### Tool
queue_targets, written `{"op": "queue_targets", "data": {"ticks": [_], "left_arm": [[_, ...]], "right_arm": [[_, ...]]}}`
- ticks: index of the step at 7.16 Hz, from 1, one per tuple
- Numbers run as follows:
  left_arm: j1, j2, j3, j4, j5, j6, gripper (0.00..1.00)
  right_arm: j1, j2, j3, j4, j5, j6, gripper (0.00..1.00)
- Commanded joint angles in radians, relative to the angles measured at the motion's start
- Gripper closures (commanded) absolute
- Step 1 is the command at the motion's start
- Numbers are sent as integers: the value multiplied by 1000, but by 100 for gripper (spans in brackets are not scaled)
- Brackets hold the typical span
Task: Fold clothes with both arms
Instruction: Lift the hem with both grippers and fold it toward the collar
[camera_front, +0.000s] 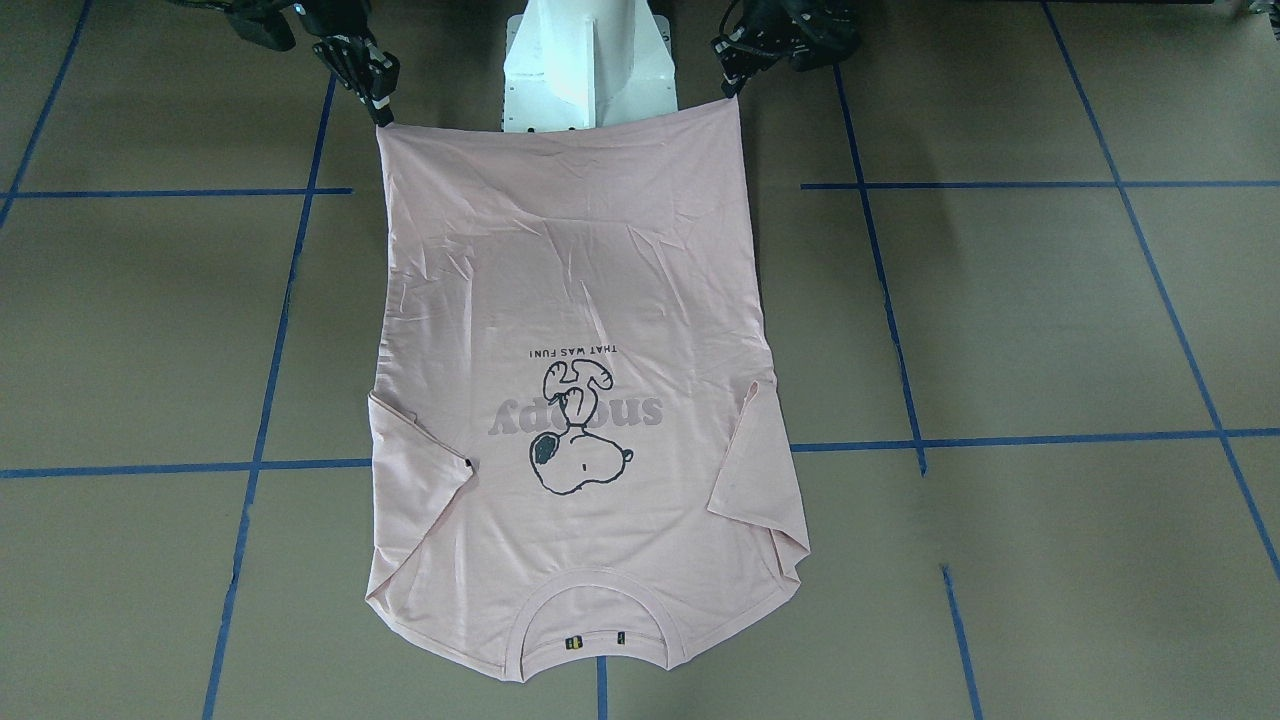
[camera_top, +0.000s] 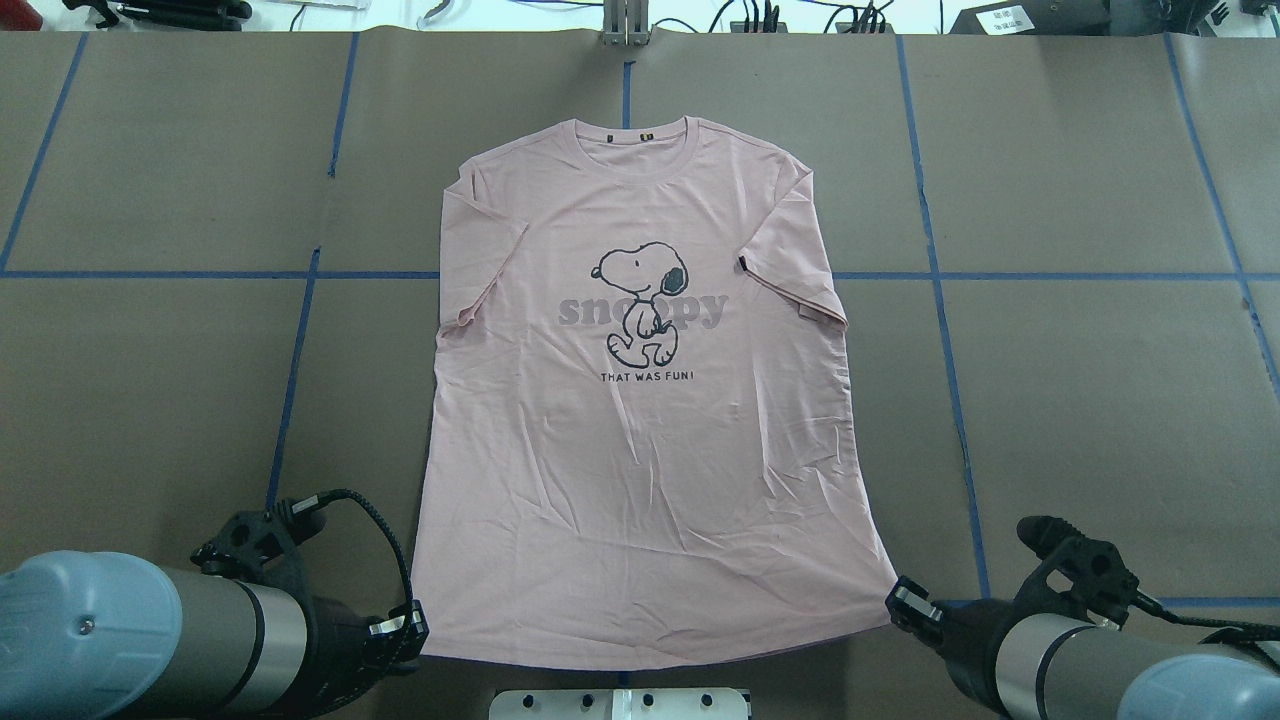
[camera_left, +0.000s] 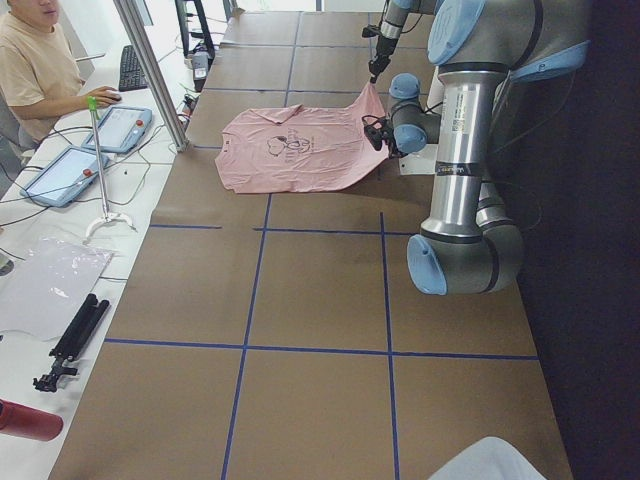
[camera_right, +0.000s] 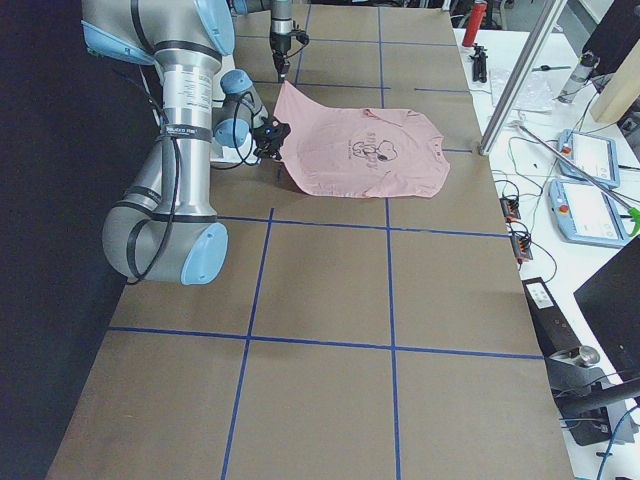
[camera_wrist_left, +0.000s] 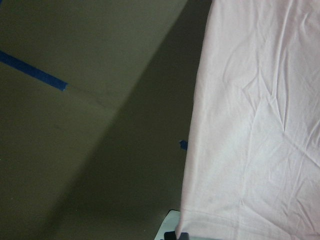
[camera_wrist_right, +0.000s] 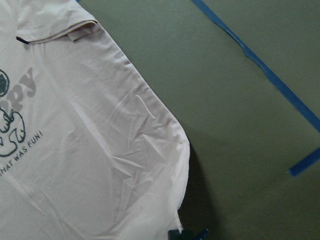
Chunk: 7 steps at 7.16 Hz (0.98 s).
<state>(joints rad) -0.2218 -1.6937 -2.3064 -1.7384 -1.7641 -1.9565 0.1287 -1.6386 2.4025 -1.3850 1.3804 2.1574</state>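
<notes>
At the hem's two corners the T-shirt (camera_top: 650, 480) is pinched: the left fingers (camera_top: 400, 628) are closed on the corner on the robot's left, and the right fingers (camera_top: 908, 603) are closed on the opposite one. Both corners are seen raised off the bench (camera_top: 150, 400) in the side views. The rest of the garment is spread flat, print side up, with its collar away from the robot. The pale pink fabric is lightly creased, and the dark Snoopy cartoon and the "snoopy" lettering are fully shown. Both short sleeves are drawn in over the body, and a small black tag (camera_top: 742, 264) is seen at the edge of the sleeve on the robot's right.

Behind the fingers, the left arm (camera_top: 120, 630) and the right arm (camera_top: 1100, 660) are brought in low from the near edge, with a white pedestal (camera_front: 590, 60) set between them. The bench is covered in brown sheeting and marked into a grid with blue tape (camera_top: 295, 360).

Past the bench's far edge a white side table (camera_left: 40, 290) is seen. A seated person (camera_left: 35, 60) is at it, and on it lie two control tablets (camera_left: 125, 125), a keyboard (camera_left: 132, 68), a black tripod (camera_left: 75, 340) and a red bottle (camera_left: 25, 420), all well apart from the shirt.
</notes>
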Motion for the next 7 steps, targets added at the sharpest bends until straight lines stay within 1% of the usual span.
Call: {"op": "queue_targets", "data": {"ticks": [1,2,3,4,5,6,7], "left_arm": [[-59,-73,79,-1,82,61,100],[-108,-127,159,-3,95,106,100],[-179,-200,253,-4,97,140,100],[-241,-251,328,-9,95,201,100],[-308,-305,390,-15,94,241,100],[-362,-328,409,-13,94,293,100],[-396,-348,403,-10,88,297,100]], "right_arm": [[148,165,-151,-5,6,-152,100],[249,246,-263,-5,97,-225,100],[344,329,-364,-5,162,-296,100],[408,405,-456,-3,166,-360,100],[474,471,-527,-8,192,-396,100],[541,496,-542,-23,250,-460,100],[587,508,-539,-57,309,-490,100]]}}
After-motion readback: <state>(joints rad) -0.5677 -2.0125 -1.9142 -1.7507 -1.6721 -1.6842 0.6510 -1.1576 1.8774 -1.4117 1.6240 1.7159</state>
